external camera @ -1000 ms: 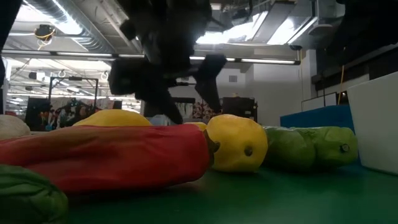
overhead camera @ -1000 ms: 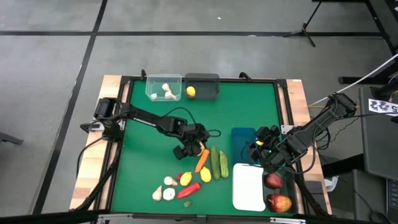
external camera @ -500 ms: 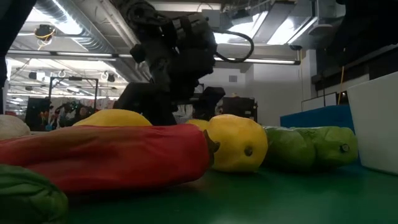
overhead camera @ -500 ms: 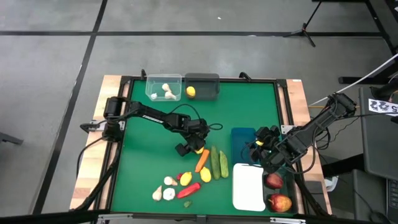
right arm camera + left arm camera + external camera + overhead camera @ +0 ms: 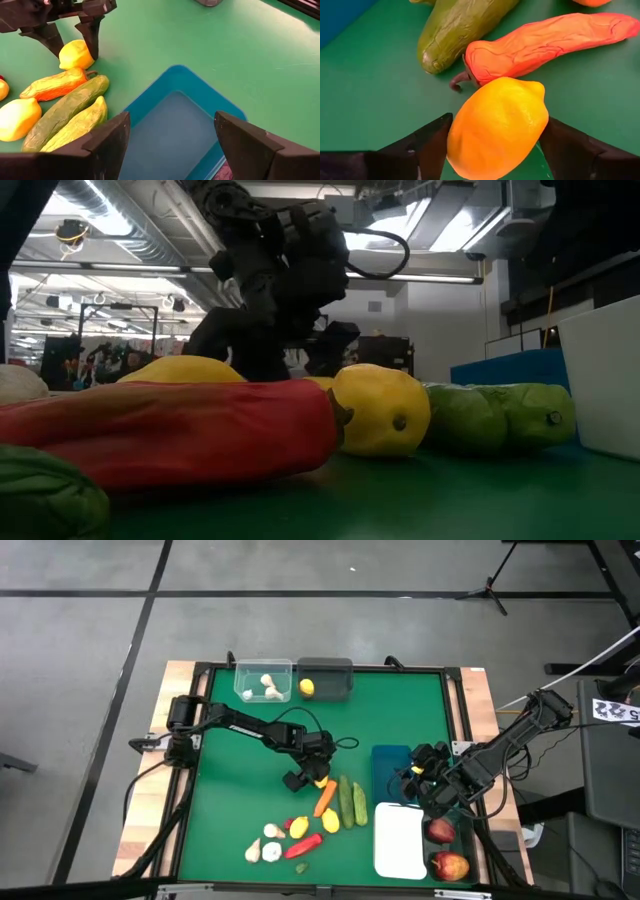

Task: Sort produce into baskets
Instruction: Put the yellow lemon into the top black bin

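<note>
A lemon (image 5: 497, 127) lies on the green mat near the table's middle, just beyond the carrot (image 5: 325, 798) and two cucumbers (image 5: 352, 802). My left gripper (image 5: 318, 778) is down over it, one finger on each side. More produce lies nearer the front edge: a red pepper (image 5: 305, 845), two lemons (image 5: 298, 828) and garlic bulbs (image 5: 262, 850). My right gripper (image 5: 172, 135) hangs open above the blue basket (image 5: 390, 770), holding nothing. My left gripper has the lemon between its two fingers, one finger (image 5: 427, 145) against one side (image 5: 456, 132) and the other (image 5: 570, 150) against the opposite side. The fingers slant down from above and from the table's left. The lemon rests on the mat.
At the far edge stand a clear basket (image 5: 263, 680) with garlic bulbs and a dark grey basket (image 5: 325, 678) with a lemon (image 5: 307, 688). A white basket (image 5: 400, 840) stands at the front right, with two red apples (image 5: 441, 830) beside it. Bare mat lies at the centre right.
My left gripper has come down and a little toward the table's right, onto the lemon, rolling its wrist on the way. Its fingers have drawn in against the lemon's sides. The lemon has stayed where it lay.
</note>
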Robot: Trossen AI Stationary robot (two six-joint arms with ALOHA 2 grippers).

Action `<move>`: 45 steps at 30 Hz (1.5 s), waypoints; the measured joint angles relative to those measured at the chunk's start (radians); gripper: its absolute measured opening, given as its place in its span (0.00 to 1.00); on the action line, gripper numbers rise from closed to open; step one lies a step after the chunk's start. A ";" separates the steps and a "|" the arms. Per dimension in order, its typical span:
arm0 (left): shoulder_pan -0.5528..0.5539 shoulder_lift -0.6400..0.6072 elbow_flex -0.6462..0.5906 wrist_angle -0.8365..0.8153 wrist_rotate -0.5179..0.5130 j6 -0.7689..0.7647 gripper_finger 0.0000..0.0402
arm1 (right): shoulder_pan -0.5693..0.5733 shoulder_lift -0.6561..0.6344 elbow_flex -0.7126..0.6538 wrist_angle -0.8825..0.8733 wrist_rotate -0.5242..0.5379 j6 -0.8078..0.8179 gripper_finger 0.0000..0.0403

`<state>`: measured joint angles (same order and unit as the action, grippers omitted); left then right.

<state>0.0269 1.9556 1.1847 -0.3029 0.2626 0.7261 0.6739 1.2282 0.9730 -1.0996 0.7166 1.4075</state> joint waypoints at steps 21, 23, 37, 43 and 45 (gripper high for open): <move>0.335 -0.220 0.000 0.193 -0.408 -0.364 0.59 | 0.000 0.000 0.000 -0.001 0.010 -0.002 0.72; 0.390 -0.231 0.000 0.243 -0.436 -0.404 0.59 | 0.000 0.000 0.000 -0.002 0.009 -0.002 0.72; 0.596 -0.148 0.001 0.300 -0.368 -0.497 0.68 | 0.000 0.000 0.000 -0.003 0.010 -0.004 0.72; 0.594 -0.137 0.001 0.270 -0.367 -0.466 0.78 | 0.000 0.000 0.000 -0.002 0.010 -0.004 0.72; 0.593 -0.145 0.001 0.233 -0.368 -0.465 0.79 | 0.000 0.000 0.000 -0.002 0.010 -0.004 0.72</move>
<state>0.6196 1.8110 1.1854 -0.0697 -0.1051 0.2607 0.6739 1.2282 0.9730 -1.1019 0.7261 1.4036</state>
